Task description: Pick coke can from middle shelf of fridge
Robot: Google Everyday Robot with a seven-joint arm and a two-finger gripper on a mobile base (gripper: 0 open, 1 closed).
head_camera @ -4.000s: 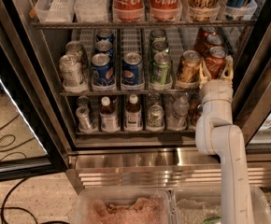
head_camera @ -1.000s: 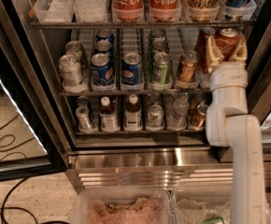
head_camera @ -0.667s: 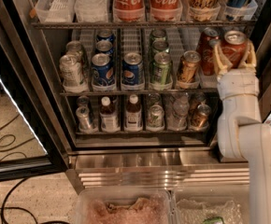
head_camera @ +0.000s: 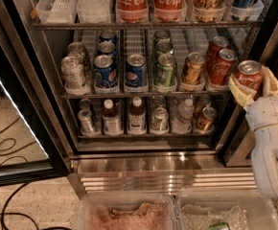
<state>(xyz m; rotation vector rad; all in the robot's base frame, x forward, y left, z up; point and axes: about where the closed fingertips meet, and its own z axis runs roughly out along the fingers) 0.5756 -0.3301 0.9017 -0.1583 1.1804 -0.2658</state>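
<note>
My gripper is at the right edge of the camera view, outside the fridge, level with the middle shelf. Its pale fingers are shut on a red coke can, which is upright with its silver top showing. The can hangs in front of the fridge's right door frame, clear of the shelf. Two more red coke cans stand in the shelf's rightmost lane. A gold-orange can sits just left of them.
Blue Pepsi cans, green cans and silver cans fill the other lanes. Coca-Cola cans stand above, small bottles below. The open glass door is left; clear plastic bins sit below.
The gripper has drawn back to the right with the coke can, from the shelf's right lane out past the door frame.
</note>
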